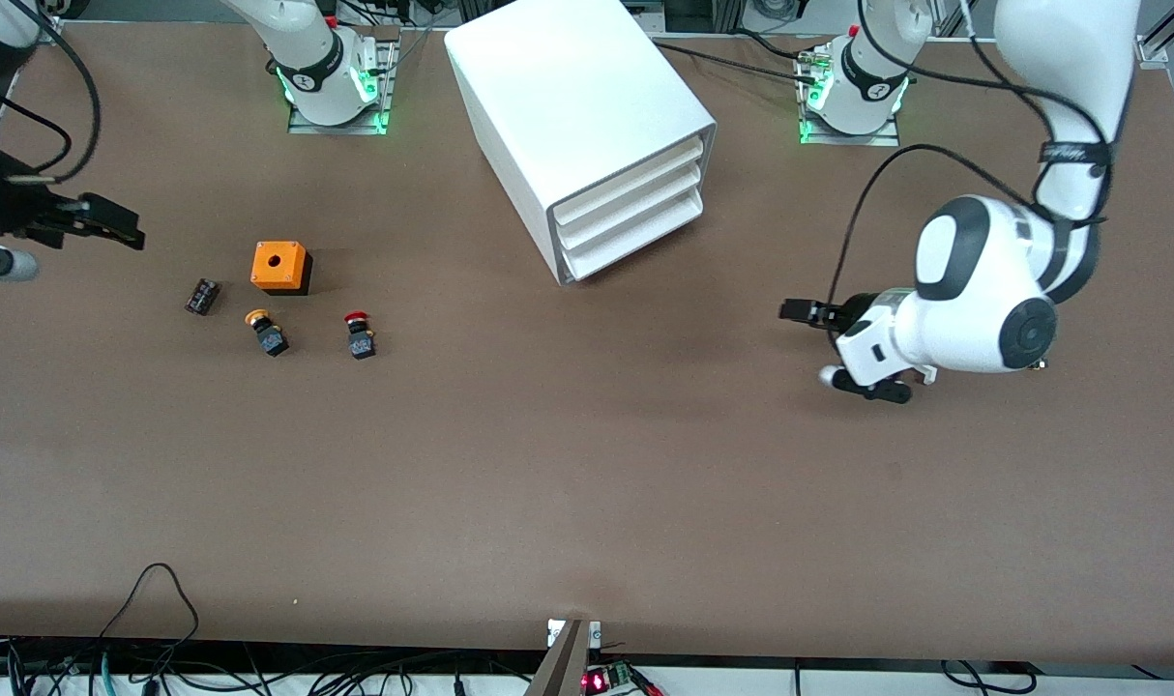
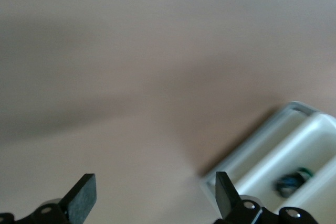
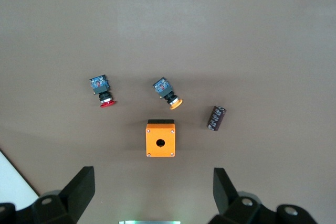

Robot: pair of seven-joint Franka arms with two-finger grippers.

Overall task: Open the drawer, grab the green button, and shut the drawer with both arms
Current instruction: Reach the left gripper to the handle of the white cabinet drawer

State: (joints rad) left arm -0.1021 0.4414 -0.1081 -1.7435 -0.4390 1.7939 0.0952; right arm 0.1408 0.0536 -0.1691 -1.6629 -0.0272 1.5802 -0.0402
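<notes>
left hand (image 2: pixel 152 195) wide open, empty — right hand (image 3: pixel 152 192) likewise

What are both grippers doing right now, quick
Left gripper: open, empty, over bare table near the cabinet.
Right gripper: open, empty.

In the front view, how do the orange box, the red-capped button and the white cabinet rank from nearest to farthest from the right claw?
The right claw is open over the right arm's end of the table.
1. Orange box: nearest, beside the small parts.
2. Red-capped button: next, nearer to the front camera than the box.
3. White cabinet: farthest, mid-table between the arms' bases.
</notes>
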